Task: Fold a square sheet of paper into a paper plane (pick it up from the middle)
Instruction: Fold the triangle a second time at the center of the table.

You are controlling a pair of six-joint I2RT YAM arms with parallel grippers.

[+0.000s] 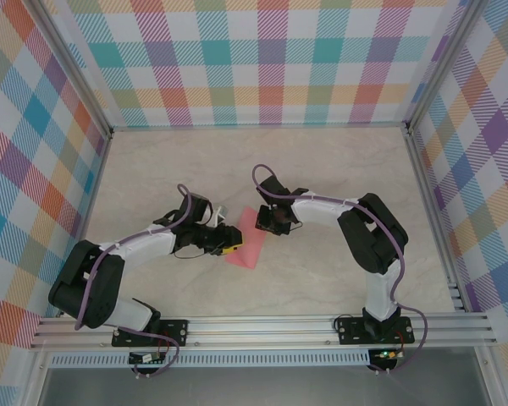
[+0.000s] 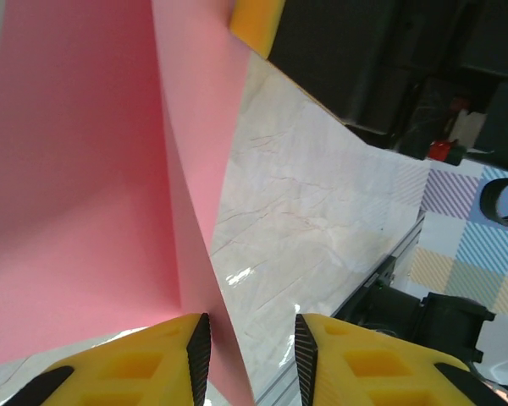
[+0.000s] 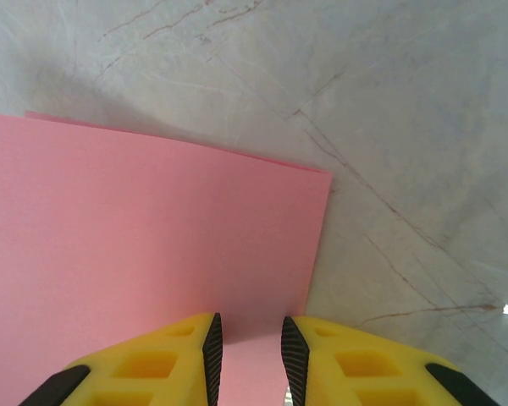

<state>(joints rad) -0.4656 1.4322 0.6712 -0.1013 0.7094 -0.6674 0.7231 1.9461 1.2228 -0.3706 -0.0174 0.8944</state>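
The square sheet of paper (image 1: 247,247) is salmon pink and lies mid-table between my two grippers. In the left wrist view the sheet (image 2: 85,169) has one flap raised along a crease. That flap runs up between the jaws of my left gripper (image 2: 252,359) and rests against the left pad, with a clear gap to the right pad. From above, the left gripper (image 1: 230,240) is at the sheet's left edge. My right gripper (image 1: 276,223) is at the sheet's upper right corner. Its jaws (image 3: 251,359) stand slightly apart over the flat paper (image 3: 152,228), just inside its right edge.
The tabletop (image 1: 339,178) is pale marble-patterned. An aluminium rail (image 1: 262,326) runs along the near edge, and checked walls close in the other three sides. One yellow finger (image 2: 256,21) of the right gripper and its black arm (image 2: 389,59) show beyond the raised flap.
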